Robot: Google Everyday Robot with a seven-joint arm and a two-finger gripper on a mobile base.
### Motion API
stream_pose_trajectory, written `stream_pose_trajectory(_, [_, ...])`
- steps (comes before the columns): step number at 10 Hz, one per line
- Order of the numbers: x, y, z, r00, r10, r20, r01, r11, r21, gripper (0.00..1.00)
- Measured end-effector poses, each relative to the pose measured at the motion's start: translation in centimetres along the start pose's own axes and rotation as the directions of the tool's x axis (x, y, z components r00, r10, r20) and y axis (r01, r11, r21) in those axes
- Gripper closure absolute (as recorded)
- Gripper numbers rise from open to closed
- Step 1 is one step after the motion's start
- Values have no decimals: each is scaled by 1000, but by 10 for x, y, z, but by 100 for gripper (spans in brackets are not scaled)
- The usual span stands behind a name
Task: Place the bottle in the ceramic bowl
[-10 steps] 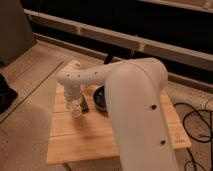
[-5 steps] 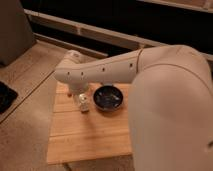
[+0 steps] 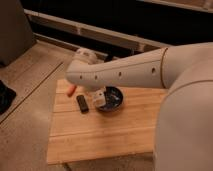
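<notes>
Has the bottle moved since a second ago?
Yes. The bottle, in the shut gripper, shifted right: from beside the ceramic bowl to over its left rim, where the gripper now hangs.

Gripper point(image 3: 98, 94), under wrist and clamped on bottle point(image 3: 102, 99), now at left rim of ceramic bowl point(image 3: 118, 102). Half second ago it hung left of bowl, apart from it. Bottle now overlaps bowl's left edge. Arm reaches across view, covering bowl's far rim. Black bar point(image 3: 82, 103) and orange object point(image 3: 72, 89) now more fully in sight on table left of bowl than before.
</notes>
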Motion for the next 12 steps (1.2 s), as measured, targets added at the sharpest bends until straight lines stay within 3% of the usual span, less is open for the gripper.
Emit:
stream_pose_trajectory(2, [-2,42,-29,988,-94,120,101,993,-57,100])
stream_pose_trajectory(4, [22,84,-57,971,-153,183,179,975,-131,100])
stream_pose_trajectory(6, [41,109,-71,964,-181,193,214,962,-169,100])
stream_pose_trajectory(10, [41,106,-66,968,-174,183,205,964,-170,100])
stream_pose_trajectory(12, [43,59,-38,984,-124,127,140,982,-127,100])
